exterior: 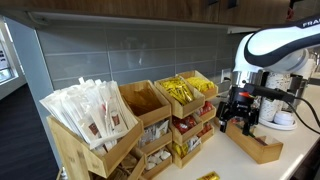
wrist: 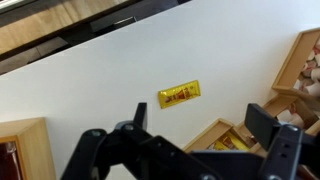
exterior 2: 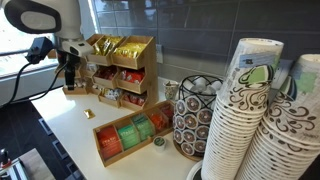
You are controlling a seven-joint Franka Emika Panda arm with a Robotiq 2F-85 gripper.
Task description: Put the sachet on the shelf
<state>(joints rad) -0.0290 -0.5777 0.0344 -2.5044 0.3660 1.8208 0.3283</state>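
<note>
The sachet [wrist: 180, 95], a small flat yellow packet, lies on the white counter, apart from everything. It also shows in both exterior views [exterior: 208, 177] [exterior 2: 87, 114]. The shelf [exterior: 150, 100] is a light-wood rack of slanted bins holding yellow, red and white packets; it also shows in an exterior view [exterior 2: 120, 62], and its bins show at the right of the wrist view [wrist: 298, 60]. My gripper [wrist: 200, 130] is open and empty. It hangs above the counter beside the shelf, clear of the sachet, as both exterior views show [exterior: 238, 110] [exterior 2: 70, 72].
A low wooden box [exterior: 256, 146] sits to one side of the gripper. A wooden tray of green, red and orange packets [exterior 2: 130, 136], a wire basket of coffee pods [exterior 2: 194, 118] and tall stacks of paper cups [exterior 2: 250, 110] stand along the counter. The tiled wall is behind.
</note>
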